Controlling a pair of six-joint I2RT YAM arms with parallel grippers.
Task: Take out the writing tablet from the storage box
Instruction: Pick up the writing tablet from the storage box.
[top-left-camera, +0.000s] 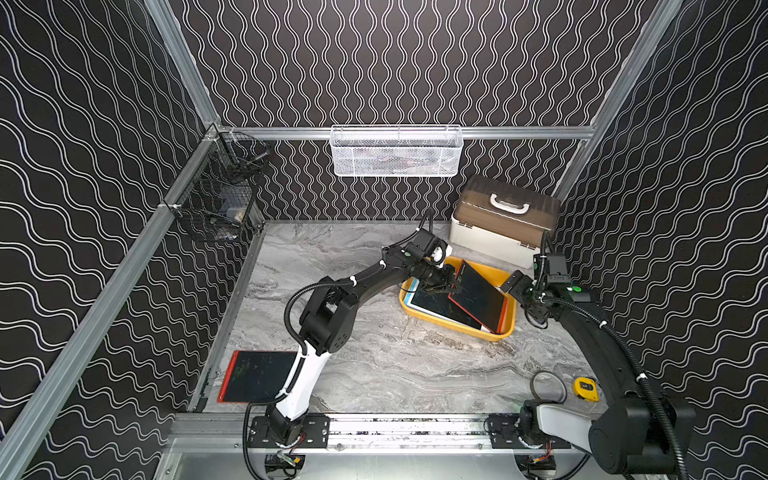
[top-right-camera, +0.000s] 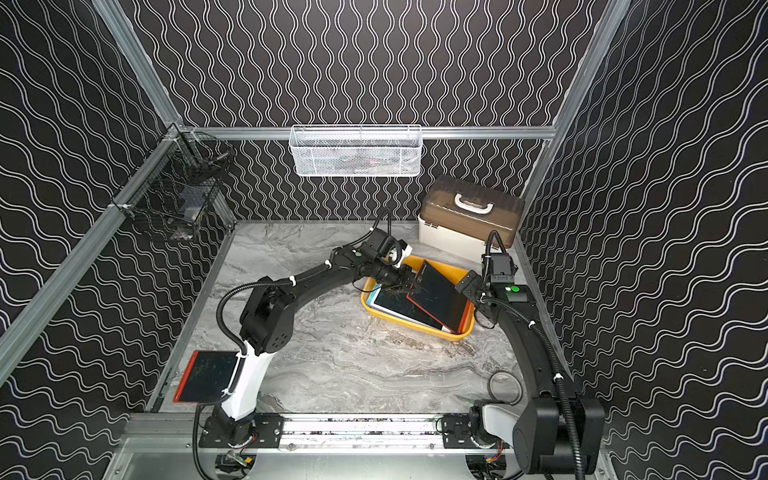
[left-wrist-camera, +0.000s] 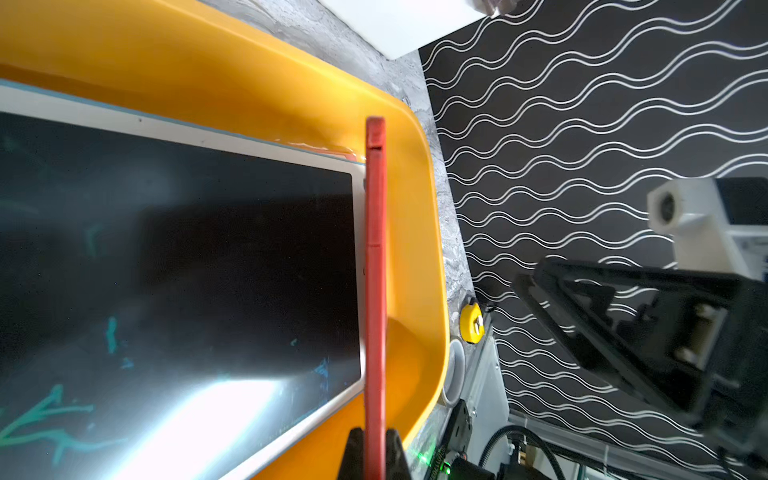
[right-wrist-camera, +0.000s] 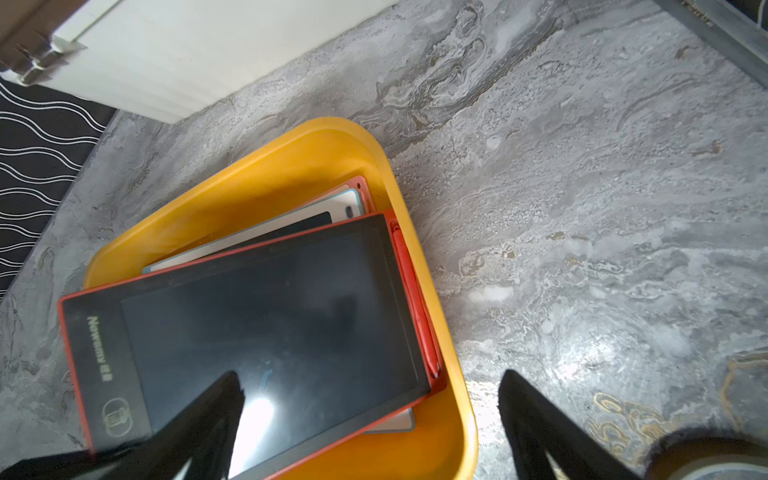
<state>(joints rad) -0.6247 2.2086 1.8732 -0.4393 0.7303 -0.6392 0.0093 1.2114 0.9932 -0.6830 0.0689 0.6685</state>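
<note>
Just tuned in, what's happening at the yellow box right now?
The left gripper is shut on the edge of a red tablet, which sits tilted in the storage box on top of a white tablet. The right gripper hangs open at the box's opposite side, holding nothing. A second red tablet lies on the table. The gripped one is not yet out.

Behind the left tool (top-left-camera: 454, 286), the grey marbled surface (top-left-camera: 374, 361) is left unobstructed. Ahead, passage is blocked by the tilted red-framed black writing tablet (top-left-camera: 482, 295), the rim of the shallow yellow plastic storage box (top-left-camera: 457, 330) and the right tool (top-left-camera: 509, 284).
</note>
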